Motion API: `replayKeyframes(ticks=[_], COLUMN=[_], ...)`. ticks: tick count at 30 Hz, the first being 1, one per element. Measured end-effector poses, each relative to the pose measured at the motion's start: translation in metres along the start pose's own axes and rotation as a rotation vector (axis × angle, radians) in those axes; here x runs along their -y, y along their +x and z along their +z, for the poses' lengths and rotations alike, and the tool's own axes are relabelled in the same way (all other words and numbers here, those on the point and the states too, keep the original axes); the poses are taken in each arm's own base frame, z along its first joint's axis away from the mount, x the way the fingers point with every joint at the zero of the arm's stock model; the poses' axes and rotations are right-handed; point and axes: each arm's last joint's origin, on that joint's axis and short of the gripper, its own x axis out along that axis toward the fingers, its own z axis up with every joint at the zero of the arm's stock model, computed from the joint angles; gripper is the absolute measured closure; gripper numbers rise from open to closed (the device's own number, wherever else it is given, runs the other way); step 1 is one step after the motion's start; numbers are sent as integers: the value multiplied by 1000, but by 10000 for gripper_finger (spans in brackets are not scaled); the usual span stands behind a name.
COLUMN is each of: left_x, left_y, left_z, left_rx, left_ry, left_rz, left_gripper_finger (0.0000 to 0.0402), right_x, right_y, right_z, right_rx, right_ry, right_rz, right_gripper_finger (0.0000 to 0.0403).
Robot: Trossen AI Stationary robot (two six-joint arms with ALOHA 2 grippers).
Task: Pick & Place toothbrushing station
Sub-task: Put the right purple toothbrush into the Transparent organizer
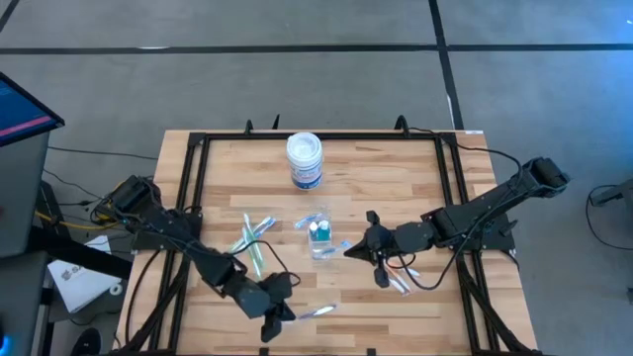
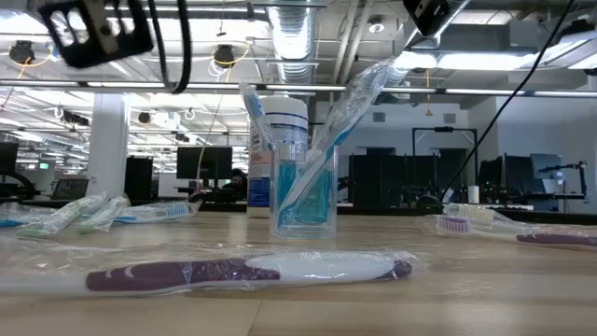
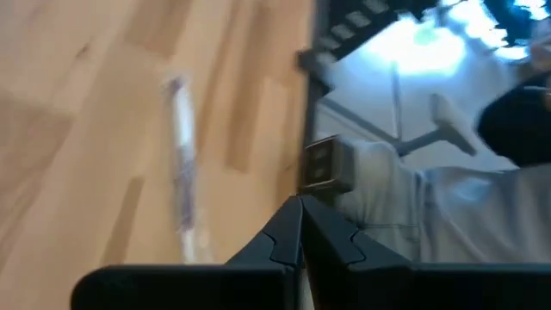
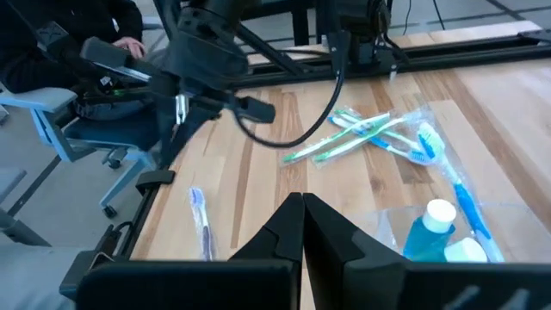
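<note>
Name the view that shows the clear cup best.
The low view: the cup stands upright at centre, holding a blue tube and wrapped brushes. The high view shows it small, from above. The right wrist view catches only its edge and the tube. The left wrist view misses it.

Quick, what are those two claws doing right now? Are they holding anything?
Left gripper: shut, holding nothing, above the table's near edge.
Right gripper: shut, holding nothing, just right of the clear plastic cup.

Bright overhead ceiling lights (image 2: 485, 58) flood the surface (image 1: 396, 168) evenly, casting only soft shadows; the left wrist view is motion-blurred, with window glare beyond the pincer (image 3: 300, 226).
</note>
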Motion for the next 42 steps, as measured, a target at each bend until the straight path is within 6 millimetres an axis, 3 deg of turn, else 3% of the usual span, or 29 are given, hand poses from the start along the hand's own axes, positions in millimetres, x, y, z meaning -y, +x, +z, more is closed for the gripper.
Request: replayKeyframes(ticks=[7, 14, 28, 42], left_x=[-11, -8, -15, -34], left_y=[1, 1, 2, 38], left_z=[2, -1, -10, -36], left_rx=[-83, -155, -179, -297], left_ry=[-53, -54, -45, -61], left_rz=[41, -11, 10, 86], left_gripper_finger=[400, 389, 295, 286], right_x=[0, 0, 0, 0], right_y=[0, 0, 0, 0], right_z=[-1, -1, -1, -1], right_rx=[-14, -14, -14, -15], right_ry=[-4, -4, -2, -5], right_rz=[-5, -4, -4, -5], right_gripper_finger=[403, 403, 403, 403])
